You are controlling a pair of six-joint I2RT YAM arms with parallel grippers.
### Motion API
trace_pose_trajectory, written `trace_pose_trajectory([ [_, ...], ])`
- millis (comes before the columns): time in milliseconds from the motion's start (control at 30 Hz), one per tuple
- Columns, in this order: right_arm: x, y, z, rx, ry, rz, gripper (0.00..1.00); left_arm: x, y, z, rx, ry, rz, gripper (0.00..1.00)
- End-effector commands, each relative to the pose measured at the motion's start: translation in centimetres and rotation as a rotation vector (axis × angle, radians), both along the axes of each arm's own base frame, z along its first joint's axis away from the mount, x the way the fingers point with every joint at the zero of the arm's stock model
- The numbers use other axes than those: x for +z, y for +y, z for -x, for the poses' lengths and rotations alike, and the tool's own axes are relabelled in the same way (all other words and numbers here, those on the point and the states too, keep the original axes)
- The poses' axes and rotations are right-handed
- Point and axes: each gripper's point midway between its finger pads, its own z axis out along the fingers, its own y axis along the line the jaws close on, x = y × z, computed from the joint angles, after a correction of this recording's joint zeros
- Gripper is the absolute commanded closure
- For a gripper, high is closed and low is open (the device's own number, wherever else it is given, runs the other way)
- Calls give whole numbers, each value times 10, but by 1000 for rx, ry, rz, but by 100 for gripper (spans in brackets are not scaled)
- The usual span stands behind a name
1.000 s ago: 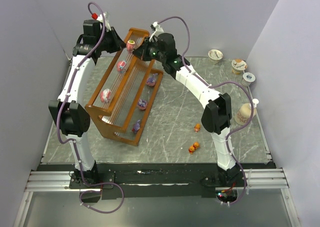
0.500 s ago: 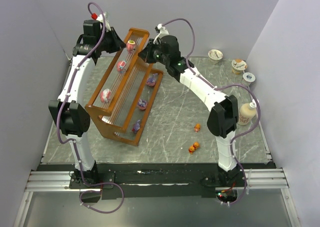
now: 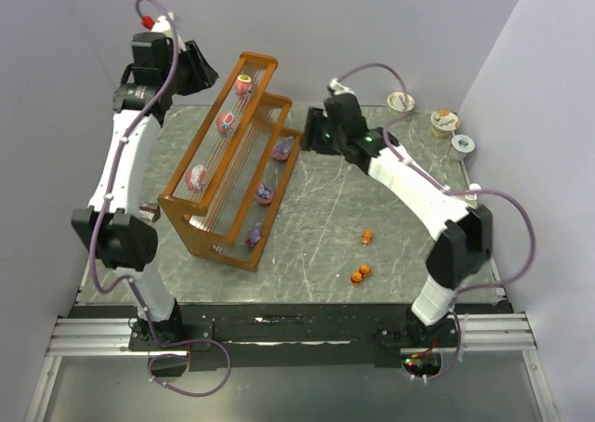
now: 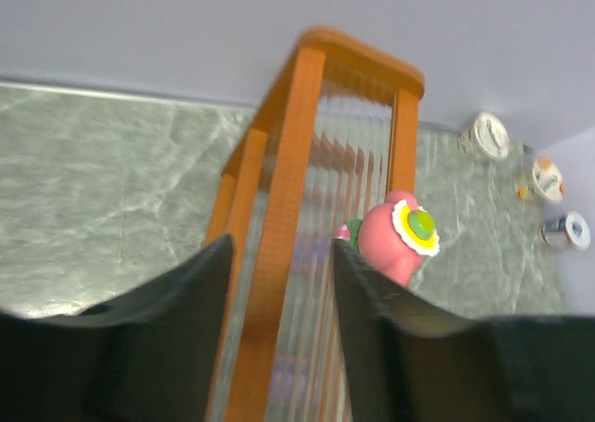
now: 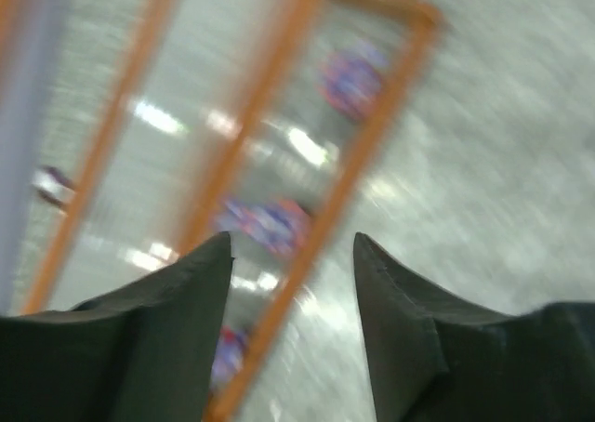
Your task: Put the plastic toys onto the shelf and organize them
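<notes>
Shelf (image 3: 260, 61): three pink toys (image 3: 225, 123) on top tier, three purple toys (image 3: 265, 193) on lowest. Counter (image 3: 325, 208): orange toys (image 3: 367, 237) loose, right of shelf.

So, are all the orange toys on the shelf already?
No, orange toys lie on the table, right of the shelf.

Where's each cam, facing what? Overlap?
Top external: above, behind the bases, looking down on the shelf; left arm and right arm show.
Left wrist: at the shelf's far end, facing the pink toy; own fingers show.
Right wrist: blurred, facing lower-tier purple toys; own fingers show.
Shared: top and left wrist see that pink toy.
</notes>
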Motion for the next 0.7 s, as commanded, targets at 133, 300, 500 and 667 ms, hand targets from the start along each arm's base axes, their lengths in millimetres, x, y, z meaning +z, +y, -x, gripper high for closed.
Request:
trace_pose_trajectory([
  [133, -73, -110, 101, -315, 344, 208, 22, 60, 32, 44, 141, -122, 21, 17],
  [300, -114, -133, 161, -350, 513, 232, 18, 65, 23, 63, 96, -129, 66, 3],
  [500, -137, -161, 208, -367, 583, 289, 18, 48, 13, 71, 54, -85, 111, 3],
  [667, -153, -169, 210, -441, 608, 289, 20, 39, 11, 72, 44, -64, 123, 4],
])
